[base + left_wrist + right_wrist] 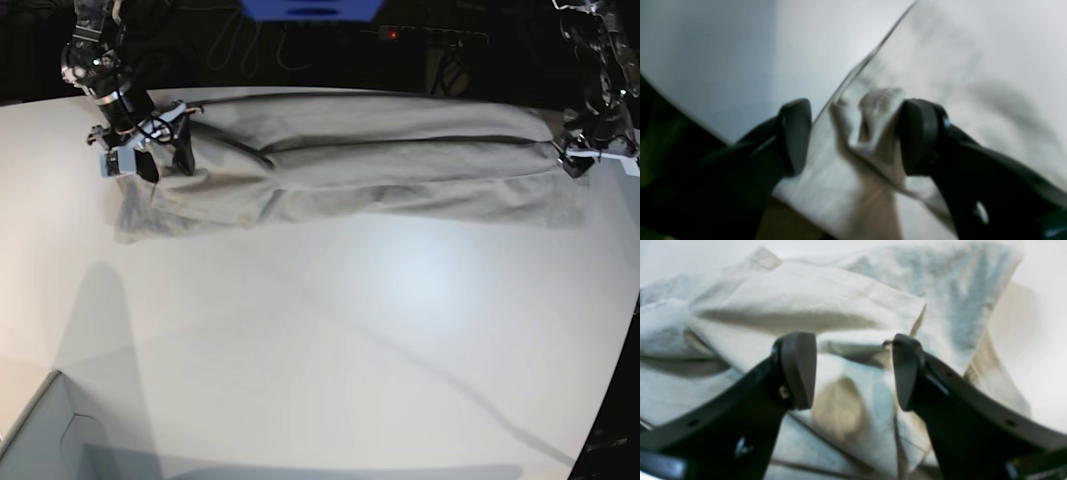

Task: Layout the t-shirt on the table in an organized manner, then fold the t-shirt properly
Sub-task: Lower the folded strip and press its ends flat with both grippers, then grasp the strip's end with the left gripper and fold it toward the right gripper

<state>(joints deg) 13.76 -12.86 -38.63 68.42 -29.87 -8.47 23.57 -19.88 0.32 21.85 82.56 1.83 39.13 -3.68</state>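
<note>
Across the surface (pixel 330 330) I've strung the t-shirt (pixel 350 160); both tools (left (pixel 853 136), right (pixel 853 370)) gape, empty; next, smoothing.

Soft matt beige cloth t-shirt (pixel 380 160), smooth white table (pixel 330 340), matt black plastic fingers (pixel 799 370)

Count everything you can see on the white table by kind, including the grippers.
Light beige-grey cotton t-shirt, stretched in a long band: 1
Black robot grippers, jaws apart, left gripper and right gripper, one at each end of the shirt: 2
Pale grey box corner: 1
Total: 4, all over the white table.
</note>
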